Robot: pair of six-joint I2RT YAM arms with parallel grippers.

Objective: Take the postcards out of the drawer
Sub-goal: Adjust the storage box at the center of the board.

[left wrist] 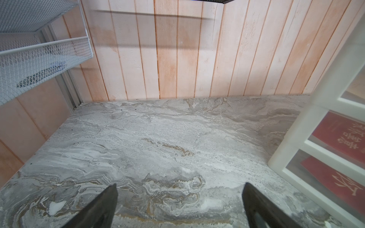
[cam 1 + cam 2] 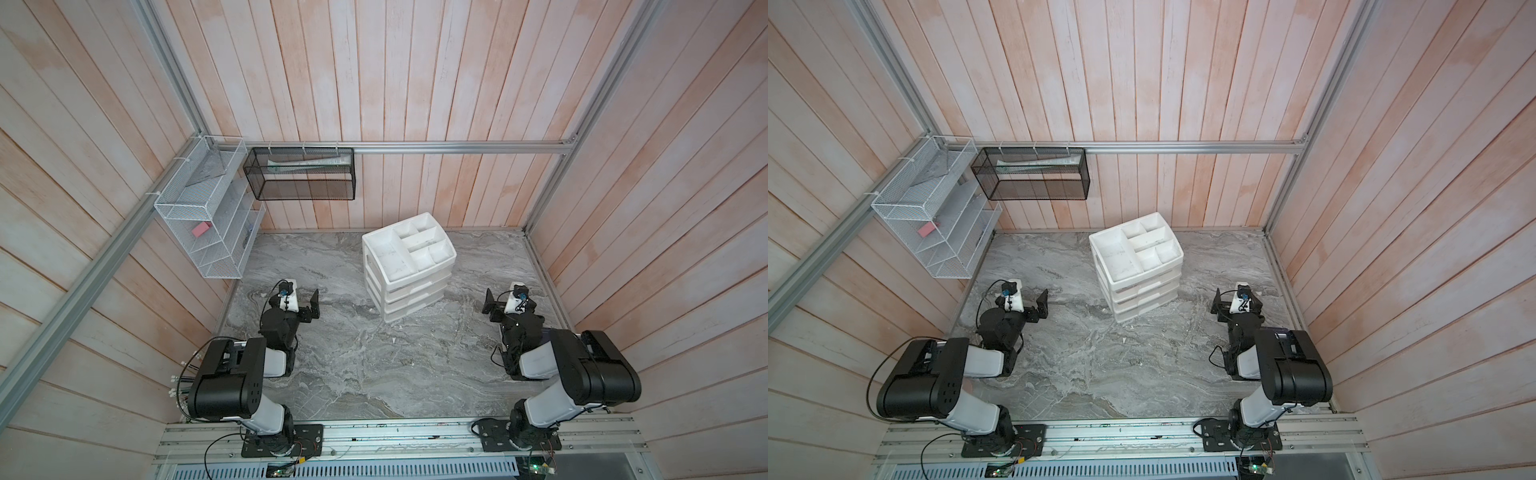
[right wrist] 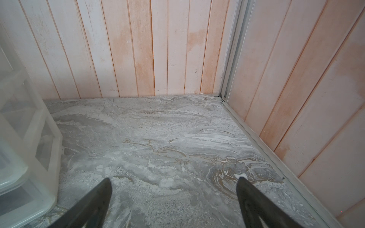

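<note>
We see the grey marble table carrying a white drawer unit, drawers shut. Our left claw and right claw stand wide open, empty, flanking it. Red postcards show through its translucent side, in the middle and bottom drawers.

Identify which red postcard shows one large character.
The lower postcard in the drawer unit; the upper postcard carries a row of smaller characters.
</note>
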